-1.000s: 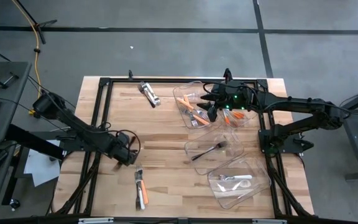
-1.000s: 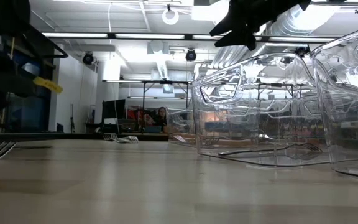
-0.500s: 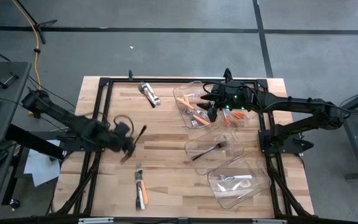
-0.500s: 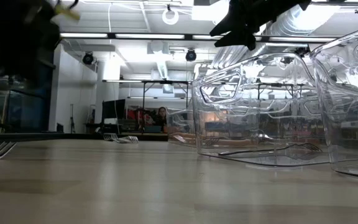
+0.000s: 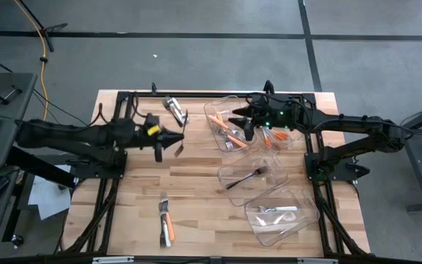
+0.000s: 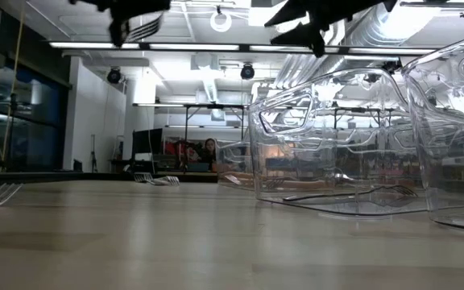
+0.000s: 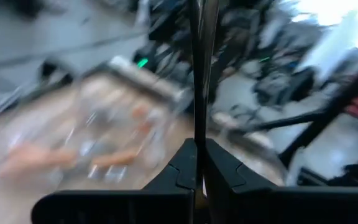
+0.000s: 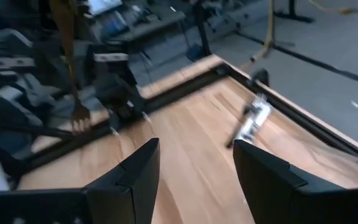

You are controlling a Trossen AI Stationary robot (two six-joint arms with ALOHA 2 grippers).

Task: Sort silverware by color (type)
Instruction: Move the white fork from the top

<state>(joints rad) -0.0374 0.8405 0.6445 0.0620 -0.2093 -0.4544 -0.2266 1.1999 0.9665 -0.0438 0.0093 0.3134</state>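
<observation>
Left gripper (image 5: 165, 138), raised over the wooden worktop (image 5: 196, 172), is clamped on a dark metal fork (image 5: 179, 144); its tines point down in the high view. No writing is legible anywhere. Near the front edge lie loose orange-handled and silver pieces (image 5: 165, 220). Four clear plastic bins sit to the right: the nearest (image 5: 302, 217) holds white-handled cutlery (image 5: 277, 210), the middle one (image 5: 223, 173) a dark fork (image 5: 246, 177), the two farthest (image 5: 217, 105) orange-handled pieces (image 5: 229, 133). Right gripper (image 5: 234, 115) hovers open over one of those far bins. A silver bundle (image 5: 175, 110) lies at the back edge.
</observation>
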